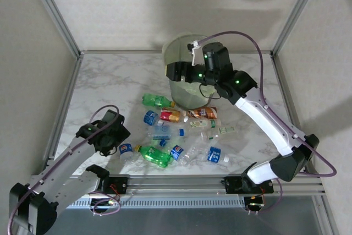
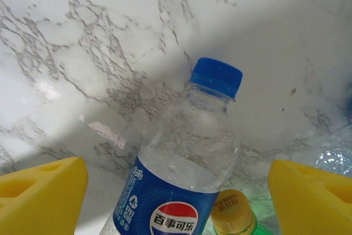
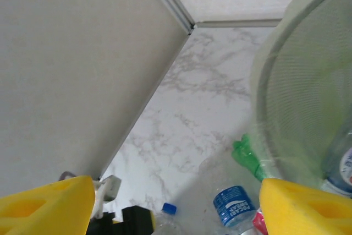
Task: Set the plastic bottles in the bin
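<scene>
The left claw (image 2: 181, 205), spread and not touching, straddles the blue-capped Pepsi bottle (image 2: 187, 152) lying on the counter (image 2: 110, 53) at the pile's near-left edge, long axis pointing straight away from it, while the right claw (image 3: 176, 205) hangs spread and empty by the bin (image 3: 308, 81).

The clear crushed plastic bottle with a blue cap (image 2: 186, 152) wears a blue label showing the red, white and blue Pepsi globe with dark Chinese characters 百事可乐 across its white band, while the yellow-orange bottle cap (image 2: 234, 213) beside it and the small blue-labelled bottle (image 3: 235, 207) carry print too fine to read.
</scene>
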